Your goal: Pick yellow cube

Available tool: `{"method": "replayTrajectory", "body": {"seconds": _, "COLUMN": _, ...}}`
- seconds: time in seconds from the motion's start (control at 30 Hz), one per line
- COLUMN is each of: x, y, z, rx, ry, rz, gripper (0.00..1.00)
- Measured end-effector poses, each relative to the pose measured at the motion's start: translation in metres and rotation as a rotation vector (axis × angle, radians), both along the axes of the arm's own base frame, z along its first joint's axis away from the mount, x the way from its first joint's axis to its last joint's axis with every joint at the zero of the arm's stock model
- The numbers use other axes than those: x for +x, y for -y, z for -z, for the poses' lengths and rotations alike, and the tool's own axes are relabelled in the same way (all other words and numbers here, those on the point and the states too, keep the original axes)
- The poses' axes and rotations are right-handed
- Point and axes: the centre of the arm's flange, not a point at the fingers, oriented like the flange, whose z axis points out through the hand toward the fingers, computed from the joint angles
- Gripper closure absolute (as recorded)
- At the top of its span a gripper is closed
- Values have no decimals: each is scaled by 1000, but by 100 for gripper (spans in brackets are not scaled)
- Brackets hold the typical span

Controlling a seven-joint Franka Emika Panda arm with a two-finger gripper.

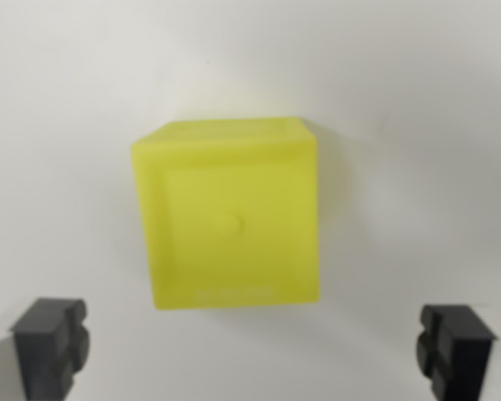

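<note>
Wrist view looked straight down on a plain white bench (58,100), smooth and bare around the cube, with only soft grey shadows on it. Nothing of the room was visible beyond this surface. The yellow cube (230,217) sat on the bench near the middle of the picture, slightly turned, its top face showing a small round mark. The tool (255,347) was spread wide, its two dark fingertips (52,342) at the lower corners, well apart from the cube and holding nothing.
</note>
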Motion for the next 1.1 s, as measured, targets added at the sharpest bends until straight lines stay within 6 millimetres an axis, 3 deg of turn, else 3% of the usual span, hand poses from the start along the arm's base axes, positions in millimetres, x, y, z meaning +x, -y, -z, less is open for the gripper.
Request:
{"method": "replayTrajectory", "body": {"seconds": 0.2, "x": 1, "y": -8, "z": 13, "rx": 0, "ry": -1, "rz": -33, "gripper": 0}}
{"method": "replayTrajectory", "body": {"seconds": 0.57, "x": 2, "y": -9, "z": 18, "rx": 0, "ry": -1, "rz": -45, "gripper": 0}}
{"method": "replayTrajectory", "body": {"seconds": 1.1, "x": 2, "y": -10, "z": 58, "rx": 1, "ry": -1, "rz": -44, "gripper": 0}}
